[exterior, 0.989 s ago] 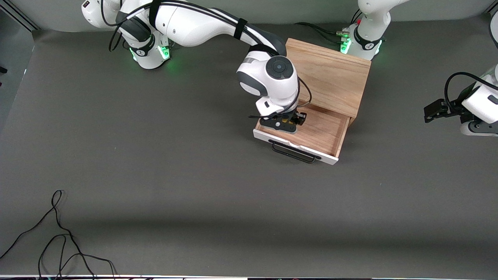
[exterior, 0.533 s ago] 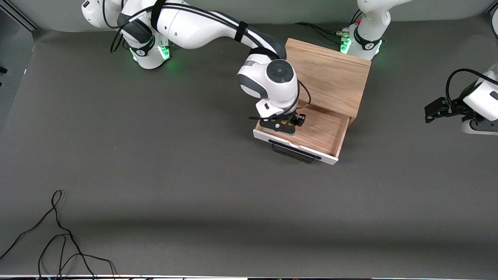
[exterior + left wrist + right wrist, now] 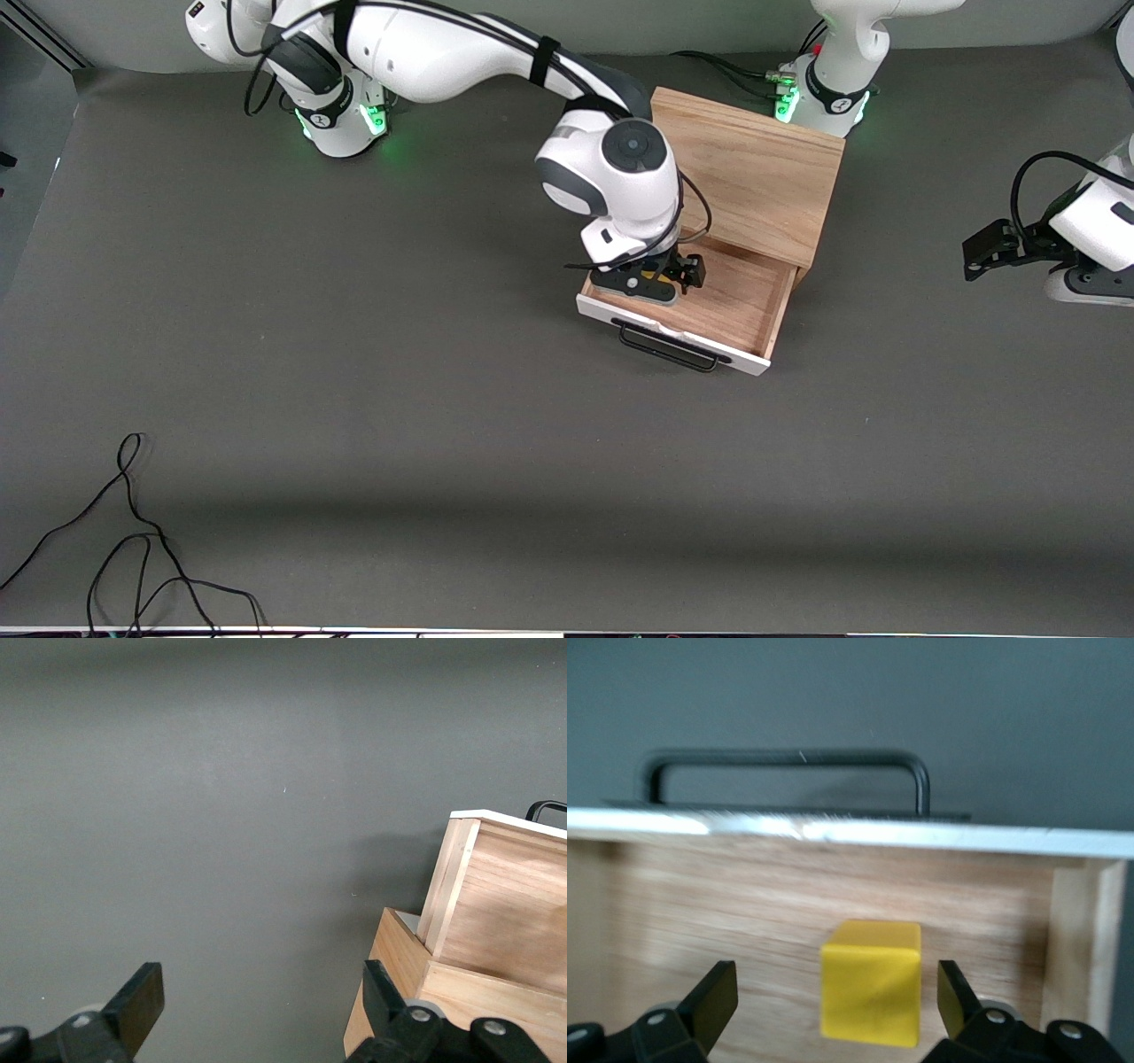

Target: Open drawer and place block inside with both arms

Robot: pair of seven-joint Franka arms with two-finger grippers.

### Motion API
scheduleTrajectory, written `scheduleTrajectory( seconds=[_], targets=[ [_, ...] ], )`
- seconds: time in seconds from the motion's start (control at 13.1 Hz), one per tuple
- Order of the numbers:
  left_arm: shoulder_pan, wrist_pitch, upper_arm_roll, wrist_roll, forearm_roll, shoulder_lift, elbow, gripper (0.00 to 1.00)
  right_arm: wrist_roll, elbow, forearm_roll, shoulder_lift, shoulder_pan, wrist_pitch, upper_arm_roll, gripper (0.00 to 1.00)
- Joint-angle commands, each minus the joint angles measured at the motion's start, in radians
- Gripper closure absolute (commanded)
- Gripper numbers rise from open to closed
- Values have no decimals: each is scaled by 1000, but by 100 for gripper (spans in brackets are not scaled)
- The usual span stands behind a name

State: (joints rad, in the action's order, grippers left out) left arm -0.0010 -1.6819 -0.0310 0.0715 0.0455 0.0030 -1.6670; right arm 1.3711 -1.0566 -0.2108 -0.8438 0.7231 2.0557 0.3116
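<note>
The drawer (image 3: 726, 306) stands pulled out of the light wooden box (image 3: 753, 173), its white front and black wire handle (image 3: 666, 348) toward the front camera. The yellow block (image 3: 871, 981) rests on the drawer's wood floor, close to the white front; a bit of it shows under the hand in the front view (image 3: 653, 276). My right gripper (image 3: 663, 279) is open just above it in the drawer, and in the right wrist view (image 3: 837, 989) its fingers stand apart on either side of the block without touching it. My left gripper (image 3: 982, 252) is open and empty (image 3: 261, 992), waiting over the table at the left arm's end.
A loose black cable (image 3: 133, 532) lies at the table's front corner on the right arm's end. The left wrist view shows the drawer's side wall (image 3: 505, 904) sticking out of the box. Cables (image 3: 735, 71) run by the left arm's base.
My right gripper's fingers have spread apart and the hand has lifted slightly; the block stays on the drawer floor. The left arm has shifted a little.
</note>
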Motion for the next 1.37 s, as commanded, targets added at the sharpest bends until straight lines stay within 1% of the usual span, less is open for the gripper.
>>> scheduleTrajectory(
  seconds=[0.0, 0.15, 0.3, 0.38, 0.53, 0.61, 0.76, 0.91, 0.99, 1.14, 1.29],
  targets=[
    [-16, 39, 20, 7, -10, 2, 27, 0, -53, 15, -16, 93, -74, -66, 1, 0],
    [-17, 56, 19, 1, -13, 2, 41, 0, -189, -9, 19, 170, -169, -95, 7, 0],
    [-17, 57, 19, -5, -16, 0, 39, 0, -304, -58, 140, 268, -279, -127, 1, 0],
    [-17, 57, 17, -34, -27, -1, 39, 0, -355, -89, 158, 322, -336, -168, 1, 0],
    [-16, 62, 17, -35, -32, -3, 39, 0, -482, -97, 166, 383, -453, -279, 4, 0],
    [-14, 61, 19, -42, -36, -5, 39, 0, -560, -98, 192, 409, -512, -325, 3, 0],
    [-14, 76, 22, -35, -35, -11, 39, 0, -653, -109, 290, 465, -644, -364, -2, 0],
    [-13, 84, 22, -35, -35, -12, 39, 0, -745, -185, 297, 541, -738, -374, -3, 0],
    [-14, 88, 20, -48, -35, -14, 38, 0, -804, -256, 297, 601, -773, -371, -26, 0],
    [-16, 94, 19, -47, -35, -12, 38, 0, -900, -383, 297, 696, -775, -358, -129, 0],
    [-16, 93, 19, -44, -35, -8, 36, 0, -1024, -494, 297, 779, -774, -355, -202, 0]
  ],
)
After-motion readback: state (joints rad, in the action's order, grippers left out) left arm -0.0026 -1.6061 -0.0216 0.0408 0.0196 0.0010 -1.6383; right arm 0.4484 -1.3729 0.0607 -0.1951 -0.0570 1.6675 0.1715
